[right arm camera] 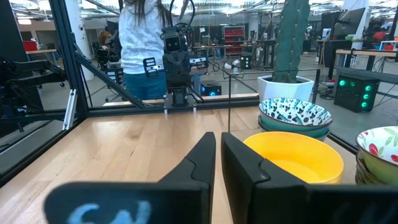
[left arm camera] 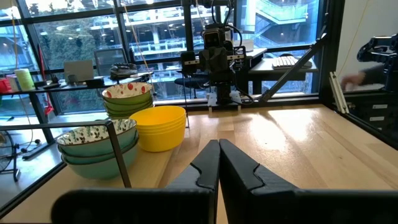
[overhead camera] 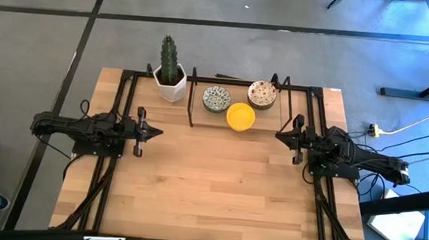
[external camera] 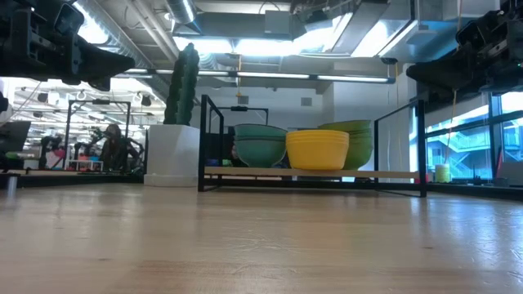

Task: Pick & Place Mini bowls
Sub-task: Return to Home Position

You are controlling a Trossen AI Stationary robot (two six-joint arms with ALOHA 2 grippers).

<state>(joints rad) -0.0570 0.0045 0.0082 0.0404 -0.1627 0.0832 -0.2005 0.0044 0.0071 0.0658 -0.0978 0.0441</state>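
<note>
Three stacks of mini bowls stand on their bases at the table's far side, inside a black wire frame (overhead camera: pixel 193 96). One stack is white with a blue-green pattern (overhead camera: pixel 216 99), one plain yellow (overhead camera: pixel 240 116), and one white with red speckles (overhead camera: pixel 262 94). My left gripper (overhead camera: pixel 159 131) hangs level over the table's left side, shut and holding nothing, with its tips (left arm camera: pixel 219 149) pointing across the table. My right gripper (overhead camera: pixel 278 134) hangs level over the right side, near the yellow stack (right arm camera: pixel 292 158). Its fingers (right arm camera: pixel 219 142) are shut and hold nothing.
A white pot with a tall green cactus (overhead camera: pixel 171 75) stands left of the bowls at the far edge. Black arm rails (overhead camera: pixel 113 166) run along both sides. Bare wood (overhead camera: pixel 210 188) lies between the arms. A person in a white top (right arm camera: pixel 140 43) stands beyond the table.
</note>
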